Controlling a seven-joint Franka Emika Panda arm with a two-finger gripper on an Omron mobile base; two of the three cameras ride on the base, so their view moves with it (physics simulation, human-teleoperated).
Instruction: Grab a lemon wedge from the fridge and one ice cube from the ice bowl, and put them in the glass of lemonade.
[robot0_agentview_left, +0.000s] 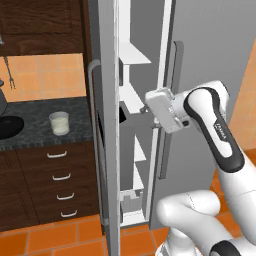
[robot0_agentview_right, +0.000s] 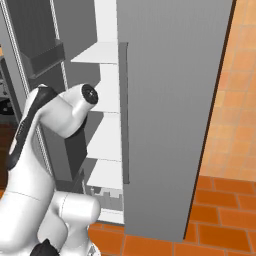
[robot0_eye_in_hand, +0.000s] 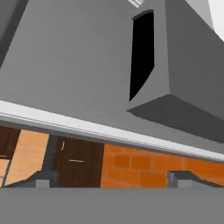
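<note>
The fridge (robot0_agentview_left: 200, 55) stands with only its left door swung out, and white shelves (robot0_agentview_left: 131, 97) show in the gap. My gripper (robot0_agentview_left: 146, 108) reaches into that gap at mid height. In the hand view its tips (robot0_eye_in_hand: 111, 179) stand wide apart, open, with nothing between them, facing the grey inner side of the left door and a door bin (robot0_eye_in_hand: 175, 109). The glass of lemonade (robot0_agentview_left: 59, 123) stands on the dark counter (robot0_agentview_left: 35, 132) left of the fridge. The ice bowl (robot0_agentview_left: 8, 126) sits at the counter's left edge. The lemon wedge is hidden.
The left fridge door (robot0_agentview_left: 102, 150) with its bar handle (robot0_agentview_left: 93, 100) stands edge-on between the counter and my arm. The right door (robot0_agentview_right: 170, 110) is closed. Dark drawers (robot0_agentview_left: 60, 180) sit under the counter. Orange floor tiles (robot0_agentview_right: 220, 220) lie around the fridge.
</note>
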